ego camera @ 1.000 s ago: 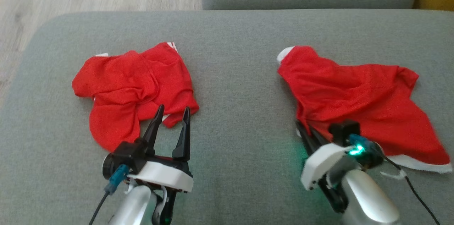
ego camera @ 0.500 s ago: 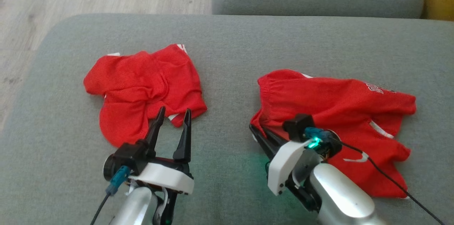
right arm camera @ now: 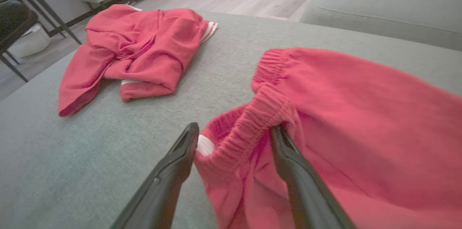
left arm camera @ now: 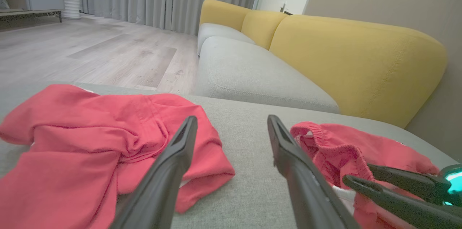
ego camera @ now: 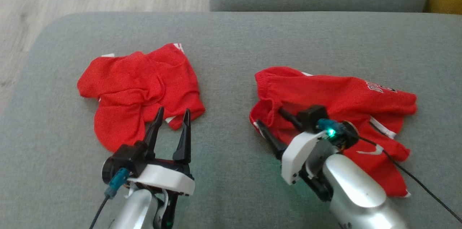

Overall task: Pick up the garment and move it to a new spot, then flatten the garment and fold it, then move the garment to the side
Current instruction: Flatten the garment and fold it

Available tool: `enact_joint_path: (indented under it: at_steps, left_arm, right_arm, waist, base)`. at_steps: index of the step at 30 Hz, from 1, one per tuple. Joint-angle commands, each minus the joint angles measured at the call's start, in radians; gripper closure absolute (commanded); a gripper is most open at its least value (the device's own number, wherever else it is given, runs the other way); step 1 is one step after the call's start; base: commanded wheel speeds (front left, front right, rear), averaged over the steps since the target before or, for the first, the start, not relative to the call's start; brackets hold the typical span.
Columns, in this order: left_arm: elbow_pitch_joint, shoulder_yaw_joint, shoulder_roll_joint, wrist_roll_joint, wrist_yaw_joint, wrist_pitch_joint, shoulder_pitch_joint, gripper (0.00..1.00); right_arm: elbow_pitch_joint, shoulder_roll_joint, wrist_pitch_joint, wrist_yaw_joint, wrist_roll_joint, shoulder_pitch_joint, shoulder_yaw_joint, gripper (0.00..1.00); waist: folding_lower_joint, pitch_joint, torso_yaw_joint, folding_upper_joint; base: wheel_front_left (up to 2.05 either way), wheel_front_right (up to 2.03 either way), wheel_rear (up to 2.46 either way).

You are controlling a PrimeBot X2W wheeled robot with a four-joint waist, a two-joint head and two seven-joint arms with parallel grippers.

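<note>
L gripper [ego camera: 173,110]: fingers spread, nothing btwn them, tips at the near edge of a crumpled red garment [ego camera: 133,84], which lies ahead & slightly left of it on the grey cushion [ego camera: 231,37]. R gripper [ego camera: 269,117]: fingers also spread wide, straddling the bunched elastic waistband of the red shorts [ego camera: 343,95], not pinching it. Shorts lie on the cushion ahead & to the right of that gripper, well apart from the other garment.

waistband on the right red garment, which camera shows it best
Right wrist view: the waistband is close up, ribbing clear, straddled by the open right gripper. Head view shows it small, partly behind that gripper; left wrist view catches a gathered stretch.
</note>
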Motion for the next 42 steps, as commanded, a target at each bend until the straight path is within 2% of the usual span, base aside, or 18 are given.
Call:
enact_joint_path:
  at_steps: [1, 7, 13, 14, 20, 25, 30, 35, 42]
  left_arm:
    - [-0.034, 0.038, 0.001, -0.005, 0.005, -0.009, -0.029, 0.0]
    - [-0.038, 0.049, 0.002, -0.002, 0.005, -0.009, -0.017, 0.0]
    - [-0.042, 0.057, 0.003, 0.001, 0.007, -0.009, -0.006, 0.0]
    - [-0.042, 0.057, 0.003, 0.001, 0.007, -0.009, -0.006, 0.0]
    - [-0.048, 0.054, 0.003, 0.002, 0.006, -0.009, -0.002, 0.0]
    - [-0.048, 0.043, 0.002, 0.002, 0.001, -0.009, -0.009, 0.0]
    - [-0.044, 0.04, 0.002, 0.003, -0.002, -0.009, -0.023, 0.0]
    - [-0.037, 0.031, 0.001, 0.003, -0.006, -0.009, -0.035, 0.0]
    - [-0.031, 0.024, 0.001, 0.003, -0.01, -0.009, -0.043, 0.0]
  right_arm:
    - [-0.029, 0.012, -0.017, -0.001, -0.02, -0.014, -0.025, 0.0]
    - [-0.088, -0.005, -0.017, -0.001, -0.11, 0.047, -0.163, 0.0]
    - [-0.246, -0.046, 0.016, -0.001, -0.194, 0.162, -0.36, 0.0]
    - [-0.246, -0.046, 0.016, -0.001, -0.194, 0.162, -0.36, 0.0]
    - [-0.364, -0.014, 0.004, -0.001, -0.236, 0.29, -0.517, 0.0]
    - [-0.405, 0.007, 0.001, -0.001, -0.227, 0.317, -0.557, 0.0]
    - [-0.382, 0.011, 0.056, -0.001, -0.113, 0.264, -0.549, 0.0]
    - [-0.287, 0.011, 0.115, -0.001, -0.053, 0.188, -0.554, 0.0]
    - [-0.139, 0.011, 0.147, -0.001, -0.038, 0.086, -0.582, 0.0]
  waist:
    - [0.0, -0.011, -0.02, 0.0]
    - [0.0, -0.032, -0.073, 0.0]
    - [0.0, -0.049, -0.123, 0.0]
    - [0.0, -0.049, -0.123, 0.0]
    - [0.0, -0.041, -0.14, 0.0]
    - [0.0, -0.023, -0.133, 0.0]
    - [0.0, 0.005, -0.109, 0.0]
    - [0.0, 0.031, -0.075, 0.0]
    - [0.0, 0.056, -0.035, 0.0]
  base:
    - [0.0, 0.0, 0.0]
    - [0.0, 0.0, 0.0]
    - [0.0, 0.0, 0.0]
    - [0.0, 0.0, 0.0]
    - [0.0, 0.0, 0.0]
    - [0.0, 0.0, 0.0]
    - [0.0, 0.0, 0.0]
    - [0.0, 0.0, 0.0]
    - [0.0, 0.0, 0.0]
